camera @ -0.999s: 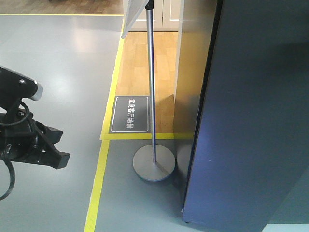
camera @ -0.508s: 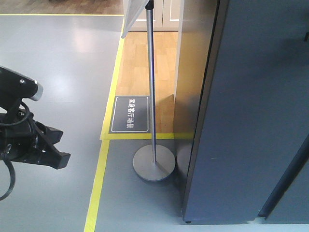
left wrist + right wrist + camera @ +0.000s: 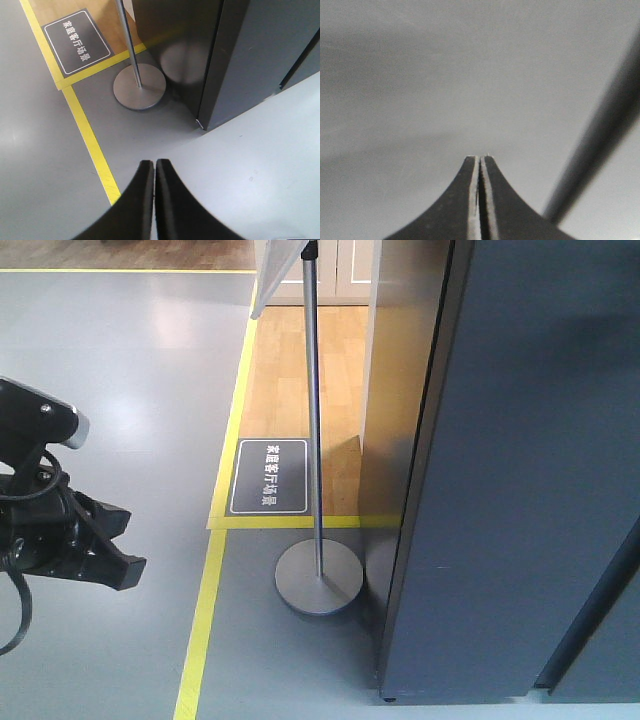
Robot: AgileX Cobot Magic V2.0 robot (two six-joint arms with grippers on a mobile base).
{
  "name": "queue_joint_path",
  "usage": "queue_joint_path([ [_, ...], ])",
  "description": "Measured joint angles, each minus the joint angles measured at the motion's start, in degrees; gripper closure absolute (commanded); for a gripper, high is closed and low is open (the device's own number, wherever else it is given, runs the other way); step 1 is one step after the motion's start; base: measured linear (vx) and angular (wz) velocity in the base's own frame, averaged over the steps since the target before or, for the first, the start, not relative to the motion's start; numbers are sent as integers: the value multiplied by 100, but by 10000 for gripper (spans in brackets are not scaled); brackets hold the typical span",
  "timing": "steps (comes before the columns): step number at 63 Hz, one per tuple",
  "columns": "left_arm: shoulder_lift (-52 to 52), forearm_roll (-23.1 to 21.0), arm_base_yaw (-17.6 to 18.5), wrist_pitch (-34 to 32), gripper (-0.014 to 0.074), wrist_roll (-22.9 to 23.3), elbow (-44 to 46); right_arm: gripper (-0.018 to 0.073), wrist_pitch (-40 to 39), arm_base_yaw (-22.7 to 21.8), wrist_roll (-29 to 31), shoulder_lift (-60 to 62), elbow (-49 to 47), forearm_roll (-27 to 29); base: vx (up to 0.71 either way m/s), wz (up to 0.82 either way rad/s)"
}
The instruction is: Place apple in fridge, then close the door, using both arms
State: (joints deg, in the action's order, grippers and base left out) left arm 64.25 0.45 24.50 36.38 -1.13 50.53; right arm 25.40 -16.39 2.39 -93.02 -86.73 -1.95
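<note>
- Left claw (image 3: 154, 167) pressed together, empty, hanging above the grey floor (image 3: 40, 150) near the yellow floor tape (image 3: 90, 150).
- Same left claw (image 3: 115, 555) at the left edge of the front view, black, with a grey-topped camera (image 3: 60, 425) above it and loose cables (image 3: 20, 600) hanging below.
- Right claw (image 3: 480, 165) also pressed together with only a thin slit between the fingers, nothing gripped, close to a flat blurred grey face; cannot tell which face that is.
- Blurred dark diagonal band (image 3: 595, 150) to the right of the right claw; cannot tell what that is.
- Fridge (image 3: 540, 490) filling the right side of the front view, dark grey, outer face toward the camera, standing on the floor.
- Door (image 3: 600, 620): only a dark slanted edge at the lower right, with a pale strip beyond; cannot tell whether fully shut.
- Apple not visible in any view; cannot tell where it lies.
- Sign stand just left of the fridge: thin metal pole (image 3: 313, 410) rising from a round grey base (image 3: 319, 579).
- Black floor sign (image 3: 269, 476) with white characters on the wooden floor (image 3: 290, 370), just beyond the yellow tape, left of the pole.
- In the left wrist view, fridge corner (image 3: 202, 122) to the far right of the claw, round base (image 3: 139, 90) to the left of that corner.
</note>
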Motion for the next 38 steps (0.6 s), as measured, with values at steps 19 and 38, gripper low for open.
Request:
queue_joint_path([
  [19,0,0,0,0,603,0,0,563,508,463,454,1713,1693,371,0,0],
  [38,0,0,0,0,603,0,0,563,1191,1136,489,3562,3036,396,0,0],
])
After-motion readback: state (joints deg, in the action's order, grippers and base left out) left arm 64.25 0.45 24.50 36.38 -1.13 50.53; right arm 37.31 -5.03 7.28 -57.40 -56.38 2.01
